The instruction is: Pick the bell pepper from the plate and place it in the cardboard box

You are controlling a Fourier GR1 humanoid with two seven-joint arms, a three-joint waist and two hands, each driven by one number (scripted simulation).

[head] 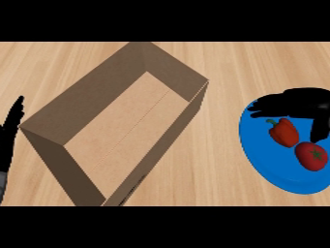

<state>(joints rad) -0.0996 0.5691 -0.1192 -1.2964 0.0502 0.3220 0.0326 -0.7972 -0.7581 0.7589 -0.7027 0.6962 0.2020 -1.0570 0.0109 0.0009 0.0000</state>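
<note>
No readable text, label or number anywhere – as far as visible

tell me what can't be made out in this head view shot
- Right hand: whether it touches the bell pepper; it is close to the pepper's top.
- Blue plate: far rim, under that hand.
- Left hand: seen edge-on at the left edge, palm hidden.
- Cardboard box: near floor corner, behind its wall.
</note>
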